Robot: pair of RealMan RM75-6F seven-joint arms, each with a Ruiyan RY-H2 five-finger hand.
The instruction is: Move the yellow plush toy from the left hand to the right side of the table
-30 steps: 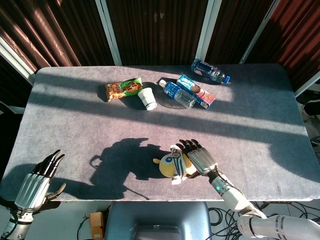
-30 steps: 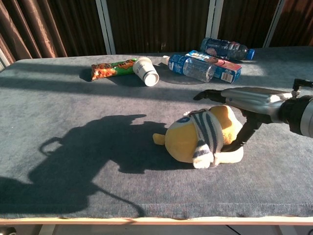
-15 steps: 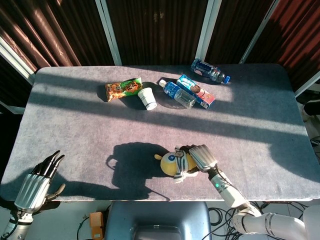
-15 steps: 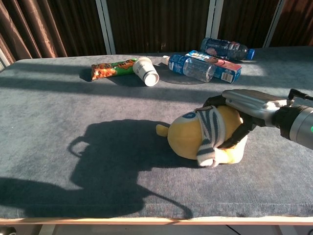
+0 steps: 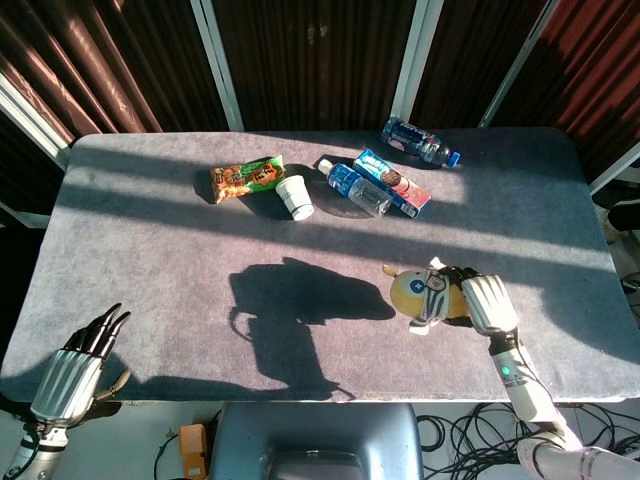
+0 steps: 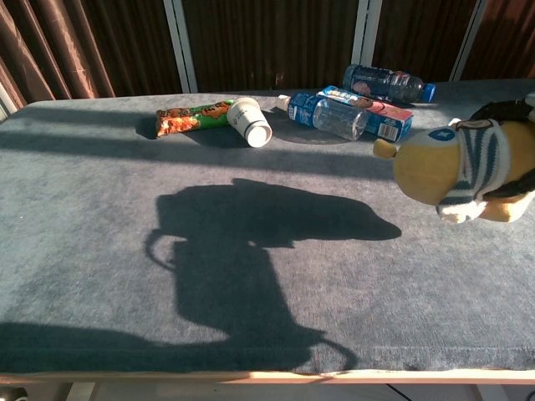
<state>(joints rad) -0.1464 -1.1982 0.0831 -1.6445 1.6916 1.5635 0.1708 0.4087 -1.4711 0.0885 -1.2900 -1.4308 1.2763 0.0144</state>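
The yellow plush toy with a striped scarf is held by my right hand, lifted above the table toward the right side. In the chest view the yellow plush toy hangs at the right edge of the frame, and only the dark fingers wrapped around its far side show. My left hand sits at the table's near left corner, fingers apart and holding nothing; the chest view does not show it.
At the back of the grey table lie a snack packet, a tipped white cup, a clear bottle, a blue carton and another bottle. The arm's shadow falls mid-table.
My right hand closed around the plush toy near the table's front middle, lifted it, and carried it to the right. The left hand stayed still.
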